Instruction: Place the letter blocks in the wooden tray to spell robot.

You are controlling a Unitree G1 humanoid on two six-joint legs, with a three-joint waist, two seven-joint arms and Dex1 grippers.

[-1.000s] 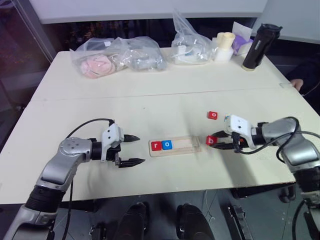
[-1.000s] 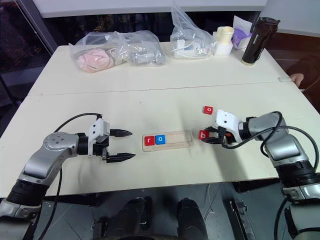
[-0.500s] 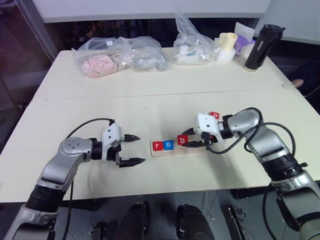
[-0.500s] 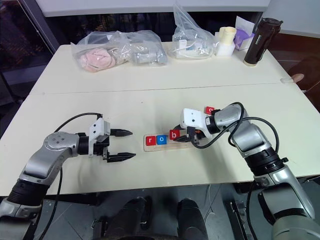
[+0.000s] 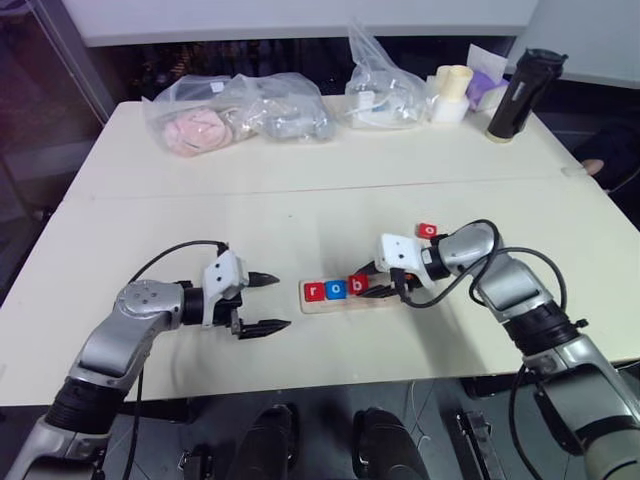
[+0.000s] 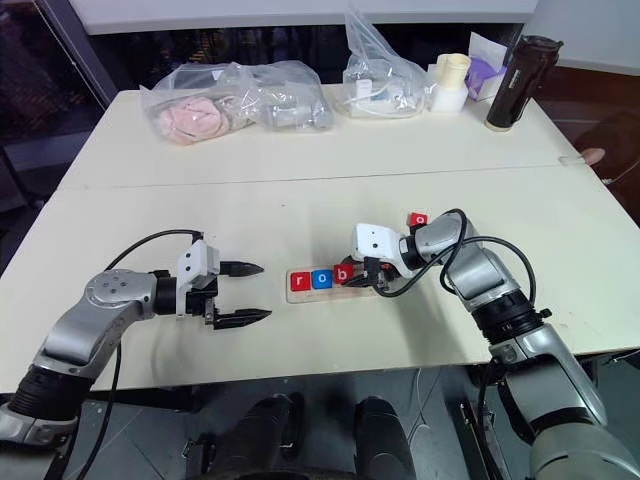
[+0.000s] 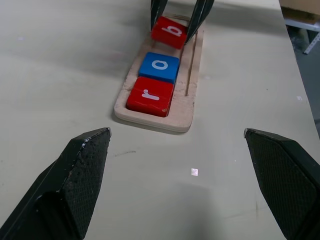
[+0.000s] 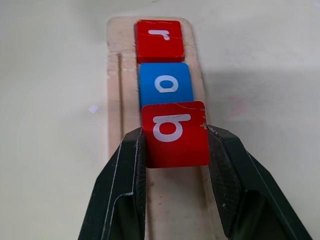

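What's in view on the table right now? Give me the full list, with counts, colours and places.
Pale wooden tray: one, light wood, near the table's front middle.
Red r block: one, red, at the tray's left end.
Blue o block: one, blue, in the tray next to the r.
Red b block: one, red, over the tray next to the o, held.
Loose red block: one, red, on the table behind the right gripper.
Clear plastic bags: several, with pink and grey contents, at the far edge.
Black bottle: one, far right corner.
Cream cup: one, beside the bottle.
Cream table: one.
Left gripper: open, left of the tray.
Right gripper: shut on the b block.
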